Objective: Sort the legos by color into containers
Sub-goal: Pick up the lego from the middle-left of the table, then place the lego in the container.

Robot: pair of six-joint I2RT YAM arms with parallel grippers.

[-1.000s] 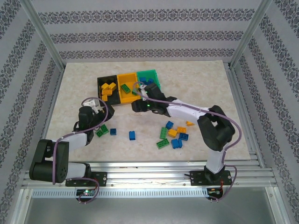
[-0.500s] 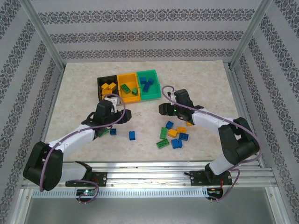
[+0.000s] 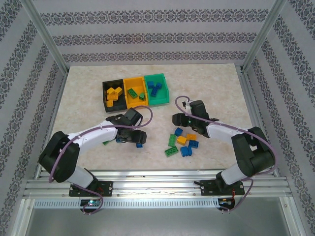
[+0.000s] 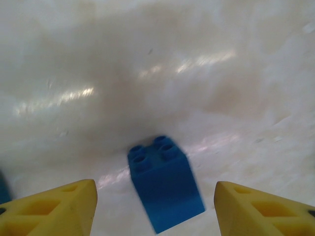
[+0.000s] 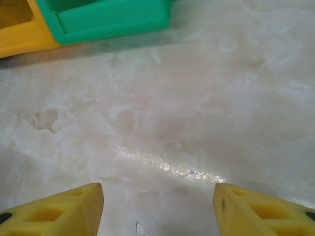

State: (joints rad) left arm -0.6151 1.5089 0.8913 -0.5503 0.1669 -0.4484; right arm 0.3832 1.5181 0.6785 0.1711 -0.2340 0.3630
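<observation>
left gripper [image 4: 155, 196]: jaws spread, empty, swung in from beside the bins to frame the lone blue brick [image 4: 165, 182] on the table [image 3: 221, 83] | right gripper [image 5: 157, 201]: spread, empty, backed off the green bin [image 3: 167, 92] toward the loose legos [image 3: 183, 142] | containers [image 3: 134, 77]: far side, partly filled | next blue pick looks lined up
</observation>
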